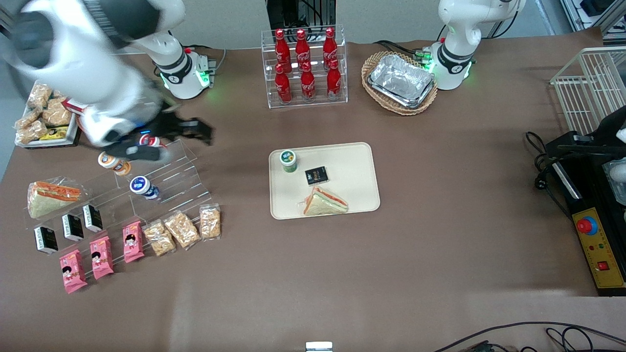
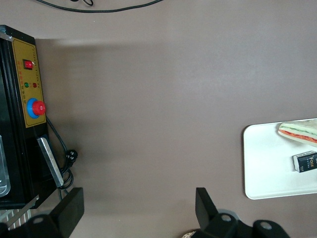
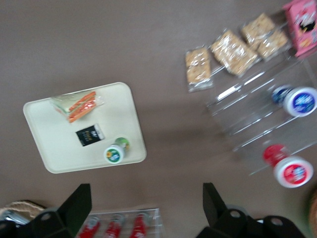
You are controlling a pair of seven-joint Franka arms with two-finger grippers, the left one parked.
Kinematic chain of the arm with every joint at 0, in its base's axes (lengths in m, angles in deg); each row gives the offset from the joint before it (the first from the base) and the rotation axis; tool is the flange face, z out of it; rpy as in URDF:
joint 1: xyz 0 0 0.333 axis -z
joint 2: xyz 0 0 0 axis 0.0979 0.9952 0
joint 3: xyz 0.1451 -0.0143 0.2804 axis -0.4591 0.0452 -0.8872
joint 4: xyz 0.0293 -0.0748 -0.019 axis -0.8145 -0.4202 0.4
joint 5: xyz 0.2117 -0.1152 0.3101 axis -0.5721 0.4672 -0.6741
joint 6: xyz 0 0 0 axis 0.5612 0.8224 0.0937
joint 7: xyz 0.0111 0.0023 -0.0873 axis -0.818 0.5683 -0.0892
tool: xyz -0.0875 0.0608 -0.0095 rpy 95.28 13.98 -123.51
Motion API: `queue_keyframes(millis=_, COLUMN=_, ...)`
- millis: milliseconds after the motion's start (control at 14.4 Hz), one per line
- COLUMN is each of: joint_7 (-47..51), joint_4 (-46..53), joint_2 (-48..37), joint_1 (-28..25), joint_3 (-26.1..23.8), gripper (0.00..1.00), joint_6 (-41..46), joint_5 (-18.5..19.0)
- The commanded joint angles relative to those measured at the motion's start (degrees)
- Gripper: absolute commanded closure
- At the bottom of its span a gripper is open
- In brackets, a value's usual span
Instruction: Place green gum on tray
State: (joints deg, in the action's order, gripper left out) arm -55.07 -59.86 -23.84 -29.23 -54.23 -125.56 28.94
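Note:
The green gum, a green canister with a white lid, stands upright on the cream tray, near the tray's corner nearest the working arm. It also shows in the right wrist view on the tray. My right gripper hangs above the table by the clear stepped stand, well apart from the tray. It is open and empty, with its fingers spread wide. The tray's edge shows in the left wrist view.
A sandwich and a black packet share the tray. The stepped stand holds orange, blue and red canisters. Snack packets lie nearer the camera. A cola rack and a wicker basket stand farther back.

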Motion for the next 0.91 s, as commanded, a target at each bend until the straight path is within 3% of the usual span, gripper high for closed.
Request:
queue_keyframes(millis=0, joint_7=-16.6, joint_4=0.5, joint_2=-0.1, joint_1=9.5, joint_3=-0.9, gripper=0.00, joint_6=1.9, joint_5=-0.1)
queue_keyframes(millis=348, joint_7=-27.5, joint_4=0.3, joint_2=-0.2, joint_1=16.2, joint_3=-1.0, gripper=0.00, joint_6=1.8, joint_5=9.4)
queue_keyframes(millis=557, joint_7=-28.5, joint_4=0.6, joint_2=-0.2, joint_1=20.0, joint_3=-2.5, gripper=0.00, joint_6=1.8, joint_5=10.8)
queue_keyframes(millis=835, joint_7=-28.0, joint_4=0.7, joint_2=-0.1, joint_1=20.4, joint_3=-2.3, gripper=0.00, joint_6=1.8, joint_5=10.6)
